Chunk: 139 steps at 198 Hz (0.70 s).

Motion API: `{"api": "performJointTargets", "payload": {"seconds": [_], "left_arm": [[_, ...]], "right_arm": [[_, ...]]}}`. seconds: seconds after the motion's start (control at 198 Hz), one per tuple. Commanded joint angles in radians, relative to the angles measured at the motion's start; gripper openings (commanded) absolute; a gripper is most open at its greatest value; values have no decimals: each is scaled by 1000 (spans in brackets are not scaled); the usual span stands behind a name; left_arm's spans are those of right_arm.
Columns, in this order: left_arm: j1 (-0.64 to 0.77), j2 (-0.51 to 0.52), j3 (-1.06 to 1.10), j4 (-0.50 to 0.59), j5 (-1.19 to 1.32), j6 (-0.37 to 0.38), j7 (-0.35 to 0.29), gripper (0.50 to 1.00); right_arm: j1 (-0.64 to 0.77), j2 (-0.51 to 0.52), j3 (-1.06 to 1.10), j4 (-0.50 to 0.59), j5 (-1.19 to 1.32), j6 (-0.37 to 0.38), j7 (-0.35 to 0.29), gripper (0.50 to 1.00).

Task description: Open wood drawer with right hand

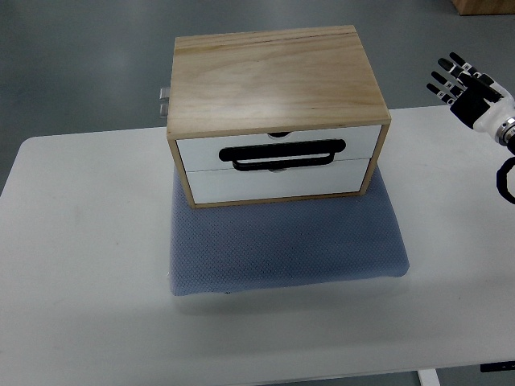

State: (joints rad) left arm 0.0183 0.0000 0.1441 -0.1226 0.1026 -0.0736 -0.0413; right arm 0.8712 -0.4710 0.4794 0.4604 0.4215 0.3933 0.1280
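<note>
A wooden drawer box [273,80] with two white drawer fronts stands on a blue-grey mat [286,245] at the middle of the white table [80,265]. Both drawers look closed. A black handle [282,154] spans the upper drawer front [201,151], hanging over the seam with the lower one. My right hand [465,87] hovers at the far right, over the table's back right corner, well apart from the box. Its black fingers are spread and hold nothing. The left arm does not show.
A small grey metal part [163,100] sticks out behind the box's left side. The table's back edge runs just behind the box, with grey floor beyond. A tan object [483,6] shows at the top right corner.
</note>
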Motion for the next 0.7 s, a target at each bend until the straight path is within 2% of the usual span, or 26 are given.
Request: {"api": "performJointTargets", "payload": {"seconds": [0.0, 0.328, 0.404, 0.55, 0.696], "left_arm": [[0, 0, 0, 0, 0, 0, 0, 1000], [0, 0, 0, 0, 0, 0, 0, 1000], [0, 0, 0, 0, 0, 0, 0, 1000], [0, 0, 0, 0, 0, 0, 0, 1000], [0, 0, 0, 0, 0, 0, 0, 1000]], "right_arm": [[-3, -32, -13, 3, -1, -2, 4, 944], [54, -126, -193, 21, 3, 39, 7, 944], [58, -169, -232, 37, 5, 71, 9, 944], [120, -241, -353, 78, 5, 182, 10, 944], [187, -308, -467, 138, 0, 218, 12, 944]]}}
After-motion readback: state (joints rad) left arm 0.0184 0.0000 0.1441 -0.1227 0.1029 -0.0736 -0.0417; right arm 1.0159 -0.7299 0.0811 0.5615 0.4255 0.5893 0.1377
